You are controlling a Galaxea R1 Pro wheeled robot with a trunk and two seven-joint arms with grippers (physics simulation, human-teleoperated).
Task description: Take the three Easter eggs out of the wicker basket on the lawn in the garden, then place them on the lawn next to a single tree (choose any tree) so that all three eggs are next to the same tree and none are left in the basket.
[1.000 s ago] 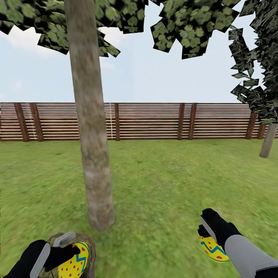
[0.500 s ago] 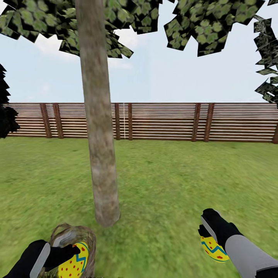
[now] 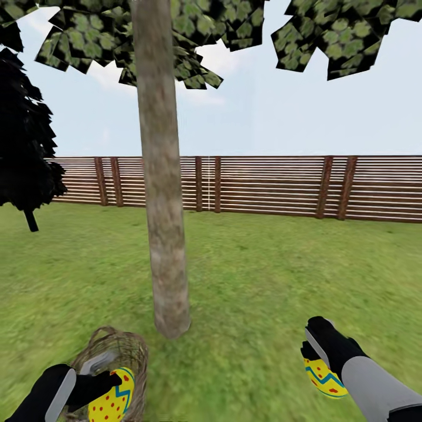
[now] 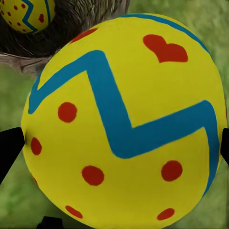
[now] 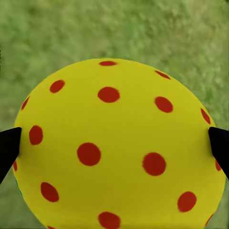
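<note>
My left gripper (image 3: 105, 382) is shut on a yellow Easter egg (image 3: 115, 400) with red dots and a blue zigzag, held just above the brown wicker basket (image 3: 120, 350) at the picture's lower left. The left wrist view has that egg (image 4: 124, 124) up close, and behind it another Easter egg (image 4: 26, 14) lies inside the basket (image 4: 81, 24). My right gripper (image 3: 315, 356) is shut on a third egg (image 3: 322, 378) above the lawn (image 3: 258, 305); the egg (image 5: 119, 148) fills the right wrist view. The pale mottled tree (image 3: 167, 234) stands just behind the basket.
A near-black columnar tree (image 3: 23, 146) stands at the far left. A brown slatted fence (image 3: 269, 187) closes the lawn at the back. Open grass stretches to the right of the pale trunk and around my right arm.
The camera has swung left: trunk and fence slid right in the picture, the dark tree came into view, and more of the basket shows. Both grippers keep their eggs.
</note>
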